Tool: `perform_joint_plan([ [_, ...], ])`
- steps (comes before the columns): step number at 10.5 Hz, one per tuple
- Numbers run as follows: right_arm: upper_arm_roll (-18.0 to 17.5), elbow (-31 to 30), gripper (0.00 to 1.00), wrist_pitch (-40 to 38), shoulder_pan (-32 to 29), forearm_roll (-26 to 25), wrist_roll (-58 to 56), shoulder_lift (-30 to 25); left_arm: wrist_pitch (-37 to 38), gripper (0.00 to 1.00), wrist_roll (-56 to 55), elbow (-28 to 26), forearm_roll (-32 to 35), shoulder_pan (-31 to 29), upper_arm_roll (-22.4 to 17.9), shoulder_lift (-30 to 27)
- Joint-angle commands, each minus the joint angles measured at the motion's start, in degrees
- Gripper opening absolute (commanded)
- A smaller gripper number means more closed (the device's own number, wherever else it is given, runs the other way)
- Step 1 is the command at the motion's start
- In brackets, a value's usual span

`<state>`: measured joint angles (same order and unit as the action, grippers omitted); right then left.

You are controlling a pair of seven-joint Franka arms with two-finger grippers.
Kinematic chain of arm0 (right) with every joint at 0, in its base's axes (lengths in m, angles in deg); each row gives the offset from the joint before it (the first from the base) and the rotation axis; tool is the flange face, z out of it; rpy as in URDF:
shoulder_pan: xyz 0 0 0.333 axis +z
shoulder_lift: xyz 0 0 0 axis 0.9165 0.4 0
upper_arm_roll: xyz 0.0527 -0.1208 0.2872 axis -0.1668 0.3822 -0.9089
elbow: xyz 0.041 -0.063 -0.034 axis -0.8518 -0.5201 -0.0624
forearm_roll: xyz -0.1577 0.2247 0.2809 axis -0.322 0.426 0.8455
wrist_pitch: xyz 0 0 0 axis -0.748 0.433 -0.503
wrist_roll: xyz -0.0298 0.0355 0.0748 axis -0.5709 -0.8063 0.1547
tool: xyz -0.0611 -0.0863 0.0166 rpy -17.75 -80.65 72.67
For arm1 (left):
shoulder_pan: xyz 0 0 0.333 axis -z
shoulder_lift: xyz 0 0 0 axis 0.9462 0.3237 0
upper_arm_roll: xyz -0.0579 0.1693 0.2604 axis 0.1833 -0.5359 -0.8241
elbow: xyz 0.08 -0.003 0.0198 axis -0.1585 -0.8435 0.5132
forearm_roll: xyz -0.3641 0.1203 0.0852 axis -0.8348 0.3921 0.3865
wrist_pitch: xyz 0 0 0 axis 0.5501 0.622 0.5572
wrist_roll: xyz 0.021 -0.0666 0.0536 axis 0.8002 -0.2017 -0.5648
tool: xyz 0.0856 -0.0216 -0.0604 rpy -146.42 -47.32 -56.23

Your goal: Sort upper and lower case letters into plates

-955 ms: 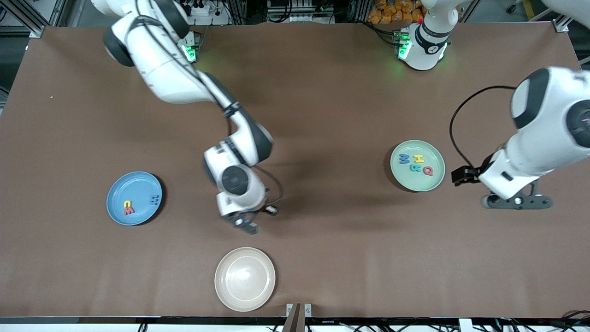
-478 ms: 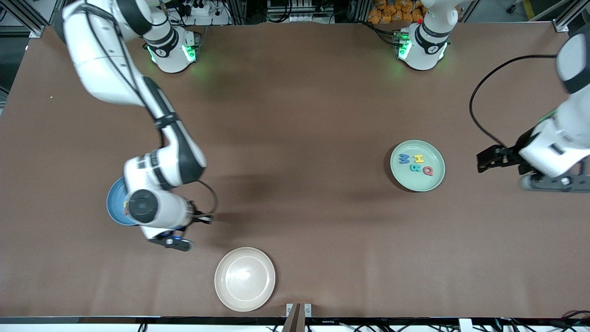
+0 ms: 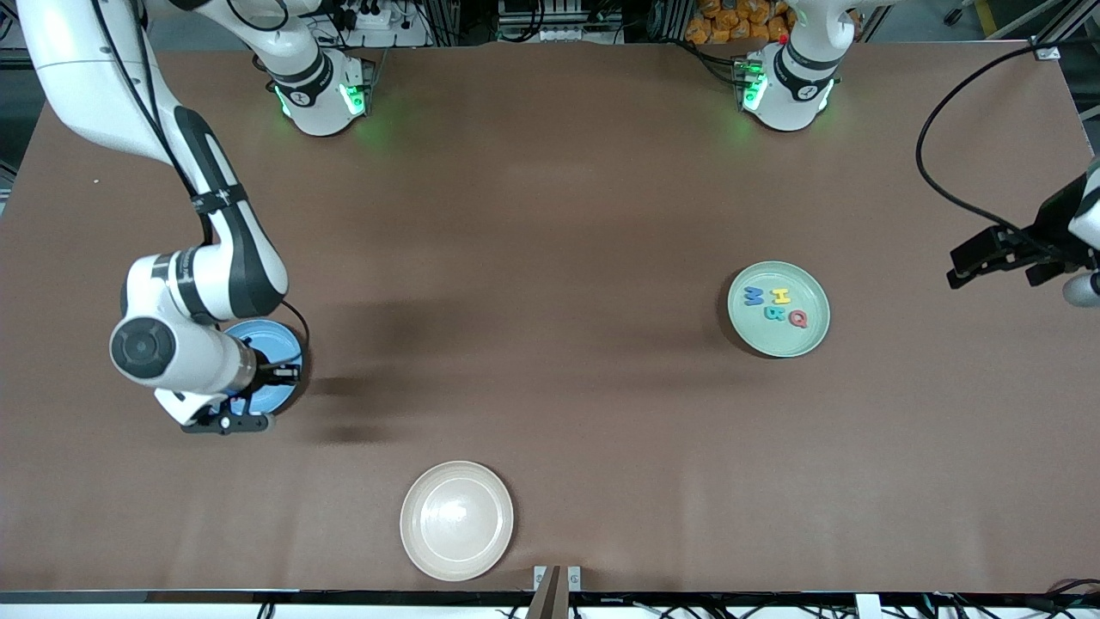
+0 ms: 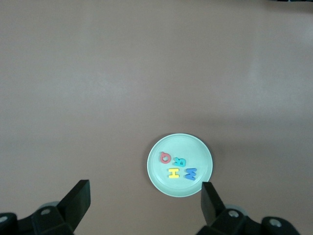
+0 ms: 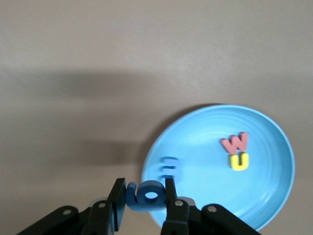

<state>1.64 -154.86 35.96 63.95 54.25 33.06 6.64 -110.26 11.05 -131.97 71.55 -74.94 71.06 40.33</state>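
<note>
My right gripper hangs over the rim of the blue plate, which the arm partly covers. In the right wrist view this gripper is shut on a dark blue letter. Inside the blue plate lie a red letter, a yellow letter and a blue letter. The pale green plate holds a blue letter, a yellow one, a teal one and a red one. My left gripper is up at its arm's end of the table; in the left wrist view it is open and empty, high above the green plate.
A cream-white plate with nothing in it sits near the table edge closest to the front camera. The arms' bases stand along the edge farthest from that camera. Bare brown tabletop lies between the plates.
My right arm swung from the table's middle over to the blue plate, carrying the blue letter. My left arm drew away from the green plate toward its end of the table.
</note>
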Motion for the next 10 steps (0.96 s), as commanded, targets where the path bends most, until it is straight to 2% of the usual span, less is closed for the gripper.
perform_joint_plan([
  [1,3.6,-10.17,0.0,8.64,-1.4,-1.2,-7.94,-4.13,0.13,1.0,0.45,-4.08,-0.92,0.66,-1.07,-3.54],
  [2,4.49,-10.53,0.0,10.06,-1.49,-1.12,-9.18,-3.87,0.3,1.0,0.53,-5.56,-0.92,0.66,-1.07,-4.67],
  [3,4.76,-10.62,0.28,9.99,-1.4,-1.12,-9.19,-3.95,0.3,1.0,0.36,-6.01,-0.92,0.66,-1.07,-4.86],
  [4,4.76,-11.32,0.99,9.9,-1.31,-0.94,-9.11,-4.65,0.3,1.0,0.27,-5.93,-0.84,0.66,-0.99,-4.77],
  [6,4.67,-13.77,1.0,8.85,-0.7,-0.5,-8.49,-9.2,0.39,1.0,0.62,-5.4,-0.92,0.57,-0.81,-4.16],
  [8,4.85,-19.9,1.0,8.23,1.49,4.13,-8.58,-16.92,0.39,1.0,0.09,-5.23,-0.92,1.01,-0.55,-4.07],
  [10,4.76,-22.57,1.0,5.01,1.77,4.6,-8.92,-23.52,0.39,1.0,0.09,-4.79,-0.83,1.1,-0.37,-3.81],
])
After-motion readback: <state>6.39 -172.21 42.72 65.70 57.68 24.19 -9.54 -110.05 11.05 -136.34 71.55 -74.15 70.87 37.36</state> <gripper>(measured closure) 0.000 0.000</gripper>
